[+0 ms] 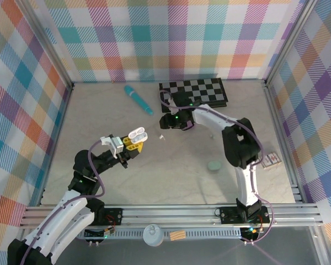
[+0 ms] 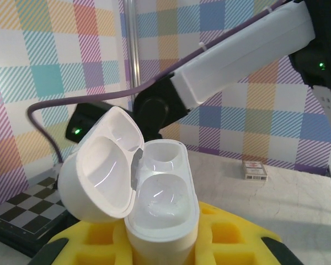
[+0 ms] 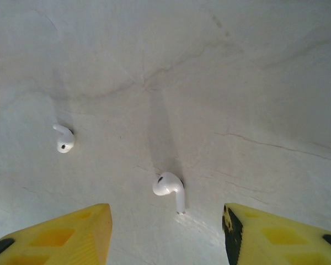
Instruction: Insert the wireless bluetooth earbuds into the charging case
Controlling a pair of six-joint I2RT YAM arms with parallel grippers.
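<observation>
My left fingers (image 2: 226, 229) were clamped on the charging case (image 2: 161, 215). They gripped its lower body, so it stood upright out of the yellow pads. Its lid (image 2: 102, 171) hung open on the left side of the body, and the two hollow wells faced up.

My right fingers (image 3: 49, 237) stood apart and held nothing, pointing down at the tabletop (image 3: 237, 83). The nearer earbud (image 3: 169, 187) lay on the tabletop in the gap between them, just ahead of the tips and touching neither pad. Its stem pointed back toward the fingers. The farther earbud (image 3: 63, 139) lay further ahead, off toward the left pad's side and well apart from the first.

From overhead, my left fingers (image 1: 131, 144) held the case (image 1: 137, 134) raised, near my right fingers (image 1: 170, 121) but apart from them. A checkered board (image 1: 194, 93) lay just beyond my right fingers, and a teal stick (image 1: 138, 99) lay beyond the gap between my two pairs of fingers. A pale green pebble-like case (image 1: 214, 165) sat well back from my right fingers, beside that arm.
</observation>
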